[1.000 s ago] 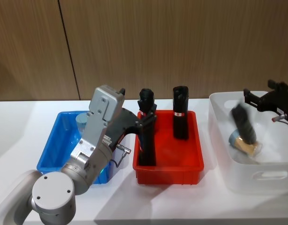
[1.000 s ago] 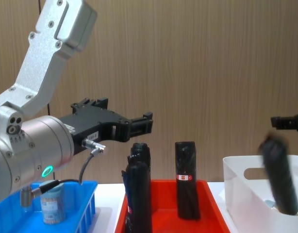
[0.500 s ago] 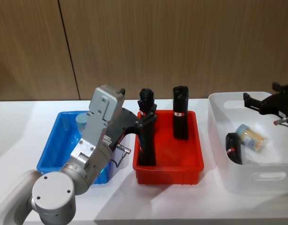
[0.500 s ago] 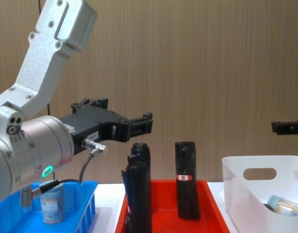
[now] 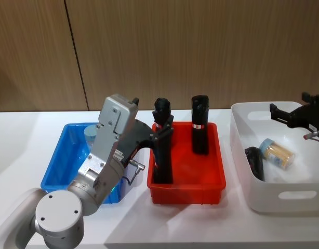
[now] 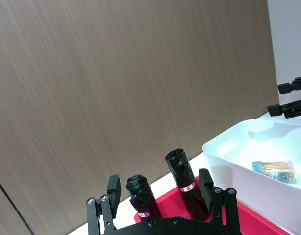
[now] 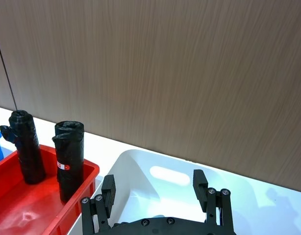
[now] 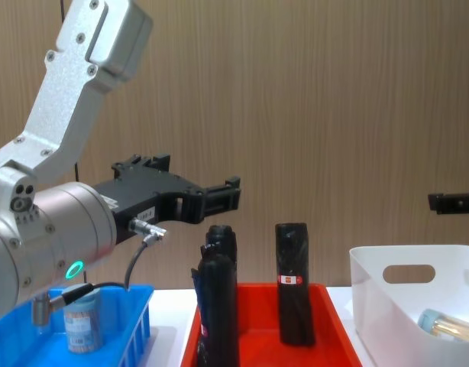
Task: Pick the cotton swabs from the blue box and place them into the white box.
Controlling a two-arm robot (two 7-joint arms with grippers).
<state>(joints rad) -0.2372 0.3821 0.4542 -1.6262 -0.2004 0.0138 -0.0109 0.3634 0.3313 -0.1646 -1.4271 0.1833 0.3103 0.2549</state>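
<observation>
1 cotton swabs jar (image 5: 278, 153) is lying inside the white box (image 5: 284, 196), right gripper (image 5: 293, 114) spread above; labels unreadable.

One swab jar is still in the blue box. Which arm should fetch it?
Left, likely: the left gripper hangs open near the blue box and its cotton swabs; the right gripper hangs open over the white box.

A robot test bench, likely a lab; plain white surface (image 5: 190, 223) below the hands; brown wood-panel wall (image 5: 201, 46) beyond them.
</observation>
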